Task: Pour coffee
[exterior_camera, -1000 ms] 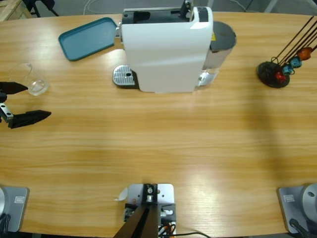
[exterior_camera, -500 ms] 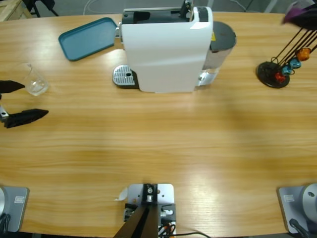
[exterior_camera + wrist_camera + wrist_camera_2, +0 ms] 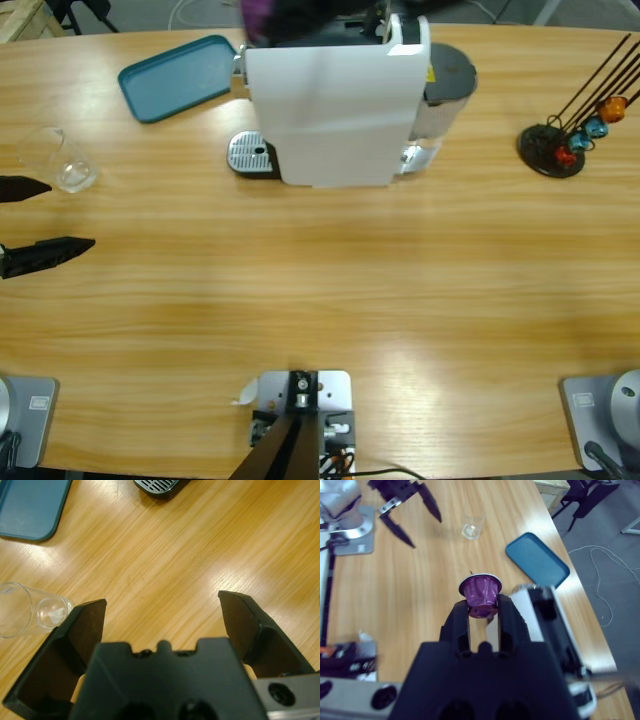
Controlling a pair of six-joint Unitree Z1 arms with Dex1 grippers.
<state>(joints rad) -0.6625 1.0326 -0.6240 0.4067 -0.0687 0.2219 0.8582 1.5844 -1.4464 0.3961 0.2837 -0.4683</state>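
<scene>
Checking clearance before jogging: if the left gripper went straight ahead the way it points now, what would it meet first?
Probably nothing nearby: the left gripper, jaws open, points across bare table. The glass tumbler sits off beside one jaw; the drip tray lies far ahead.

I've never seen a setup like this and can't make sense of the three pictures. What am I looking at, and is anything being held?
These show two robot arms at a wooden table, each ending in a two-jawed end effector. The overhead picture looks straight down. On the table stand a white coffee machine, a teal tray, a clear glass and a rack of capsules.

The other two pictures come from cameras on the arms' wrists. The left end effector is open and holds nothing, with the glass just beside one jaw. In the overhead picture it shows as two black tips at the left edge. The right end effector is high over the coffee machine, shut on a purple capsule. Overhead, it is the dark blur at the top.
</scene>
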